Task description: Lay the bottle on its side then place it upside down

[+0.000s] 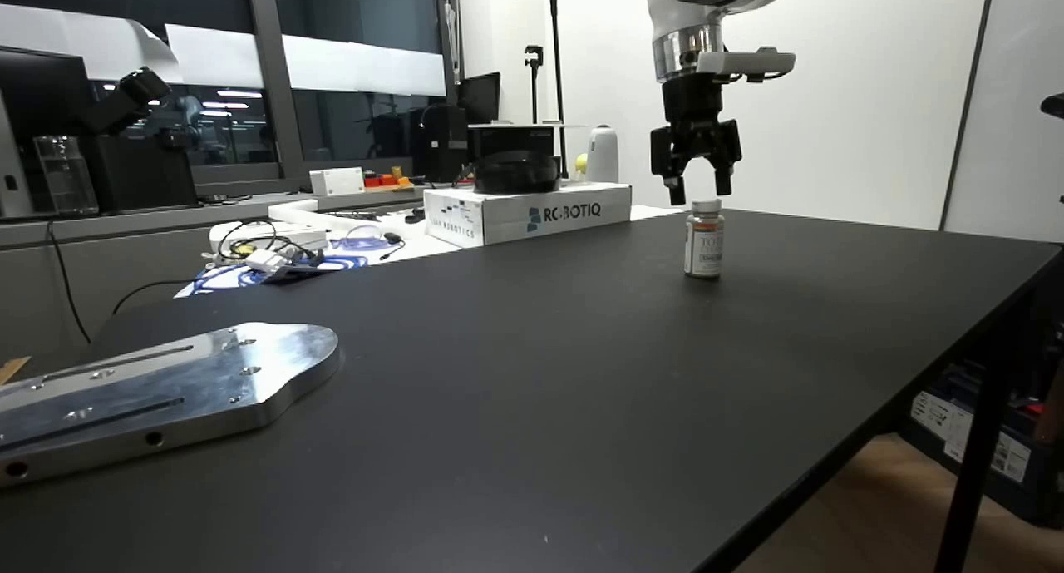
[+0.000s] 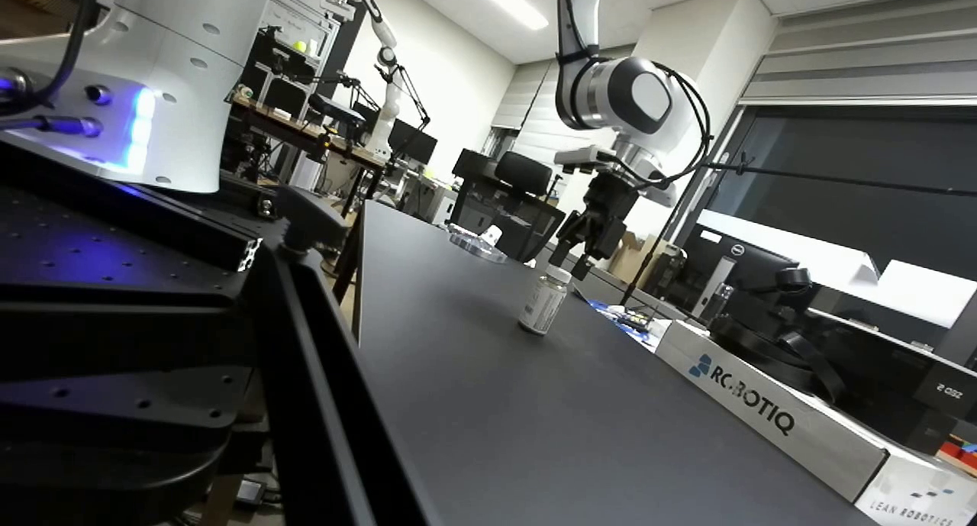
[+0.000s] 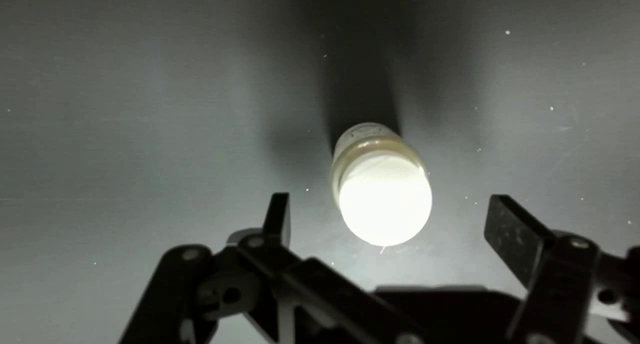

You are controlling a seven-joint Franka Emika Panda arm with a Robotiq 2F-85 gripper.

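The bottle point(image 1: 705, 244) stands upright on the black table point(image 1: 499, 373), with its white cap on top and a pale label with a reddish band. It also stands upright in an exterior view point(image 2: 543, 306). In the wrist view the bottle point(image 3: 385, 204) is seen from above, its cap bright and overexposed. My gripper point(image 1: 700, 192) points down just above the cap, also in an exterior view point(image 2: 571, 263). In the wrist view the gripper point(image 3: 389, 209) is open, with a finger to each side of the cap and a gap on both sides. It holds nothing.
A long white box with dark lettering point(image 1: 573, 215) lies along the table's side, also in an exterior view point(image 2: 771, 404). A shiny metal plate point(image 1: 249, 365) lies at the table's other end. Blue cables point(image 1: 332, 263) lie beyond the table edge.
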